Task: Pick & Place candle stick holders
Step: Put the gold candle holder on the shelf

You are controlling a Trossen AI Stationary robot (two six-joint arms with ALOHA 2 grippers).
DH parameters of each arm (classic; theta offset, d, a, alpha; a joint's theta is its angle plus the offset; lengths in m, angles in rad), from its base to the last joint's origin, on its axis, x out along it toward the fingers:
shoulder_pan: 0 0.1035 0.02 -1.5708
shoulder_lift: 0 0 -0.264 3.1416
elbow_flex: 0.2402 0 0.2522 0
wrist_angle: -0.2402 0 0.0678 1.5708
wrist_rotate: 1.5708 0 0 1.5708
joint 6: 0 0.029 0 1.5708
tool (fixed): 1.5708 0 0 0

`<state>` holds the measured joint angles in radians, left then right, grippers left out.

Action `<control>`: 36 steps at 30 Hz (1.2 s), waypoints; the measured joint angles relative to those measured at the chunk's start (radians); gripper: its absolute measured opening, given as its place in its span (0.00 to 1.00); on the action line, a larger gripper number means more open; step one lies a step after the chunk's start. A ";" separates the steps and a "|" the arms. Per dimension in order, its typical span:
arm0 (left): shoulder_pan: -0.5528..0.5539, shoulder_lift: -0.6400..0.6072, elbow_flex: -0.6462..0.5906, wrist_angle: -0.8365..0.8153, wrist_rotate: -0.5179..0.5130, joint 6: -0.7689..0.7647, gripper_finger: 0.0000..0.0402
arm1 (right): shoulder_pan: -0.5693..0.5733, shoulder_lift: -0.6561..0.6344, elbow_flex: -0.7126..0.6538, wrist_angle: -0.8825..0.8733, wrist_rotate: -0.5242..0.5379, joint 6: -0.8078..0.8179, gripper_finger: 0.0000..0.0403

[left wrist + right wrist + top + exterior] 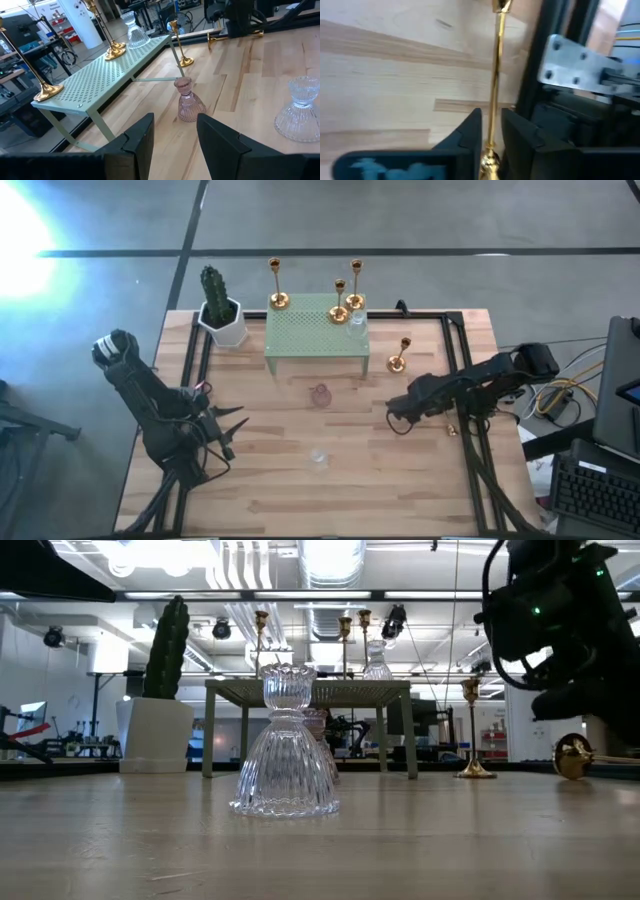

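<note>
Right hand (490, 132) is the one at work, low at the right-centre of the high view beside the dark frame rail (465, 395). In its own wrist picture the two dark fingers (470, 131) sit close on either side of a slim gold stem, so I judge it slightly open around a fallen gold candle stick holder (496, 75). That holder lies flat on the counter (330, 490). Its long axis runs straight out from between the fingers toward the top of the wrist frame, parallel to the rail just beside it, and a rounded gold part shows at each end. Which end is the base I cannot tell. In the low view a gold domed piece (573, 757) shows under the arm at the right edge.

Any lift turns on that axis. The stem is lengthwise to the hand, so it would need swinging upright before it can stand.

Farther out, one short gold holder (398, 360) stands upright just right of the green perforated stand (316, 338). Three more gold ones stand on or behind it, with a clear glass holder (357, 320) at its right corner.

Left hand (174, 137) waits at the lower left of the high view, fingers apart and empty, pointing at the pink glass holder (189, 102) mid-counter. Another clear glass holder (300, 107) stands to the right.
</note>
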<state>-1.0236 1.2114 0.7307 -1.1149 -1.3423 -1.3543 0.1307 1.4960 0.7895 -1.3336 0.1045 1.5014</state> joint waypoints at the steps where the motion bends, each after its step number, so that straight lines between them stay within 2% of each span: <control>1: 0.000 0.000 0.000 0.000 -0.001 0.003 0.38 | -0.002 0.000 -0.014 0.023 -0.001 0.005 0.21; 5: 0.001 0.000 0.000 0.000 -0.002 0.012 0.38 | -0.015 0.000 -0.053 0.114 -0.020 0.000 0.33; 13: 0.001 0.000 0.000 0.001 -0.003 0.012 0.38 | -0.051 0.000 -0.078 0.121 -0.035 -0.017 0.57; 16: 0.000 0.000 0.000 0.002 -0.004 0.017 0.38 | -0.060 0.000 -0.079 0.122 -0.042 -0.027 0.63; 19: 0.000 0.000 0.000 0.006 -0.004 0.017 0.38 | -0.066 0.002 -0.079 0.126 -0.061 -0.043 0.65; 23: 0.000 0.000 0.000 0.008 -0.004 0.017 0.38 | -0.069 0.028 -0.080 0.136 -0.081 -0.052 0.61; 30: 0.000 0.000 0.000 0.013 0.000 0.017 0.38 | -0.069 0.125 -0.124 0.257 -0.149 -0.083 0.45; 33: 0.000 0.000 0.000 0.013 0.001 0.017 0.38 | -0.067 0.154 -0.111 0.252 -0.158 -0.088 0.32; 36: 0.000 0.000 0.000 0.015 0.004 0.018 0.38 | -0.064 0.153 -0.079 0.215 -0.158 -0.094 0.13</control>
<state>-1.0237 1.2114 0.7307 -1.1004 -1.3380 -1.3361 0.0662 1.6486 0.7103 -1.1183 -0.0531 1.4076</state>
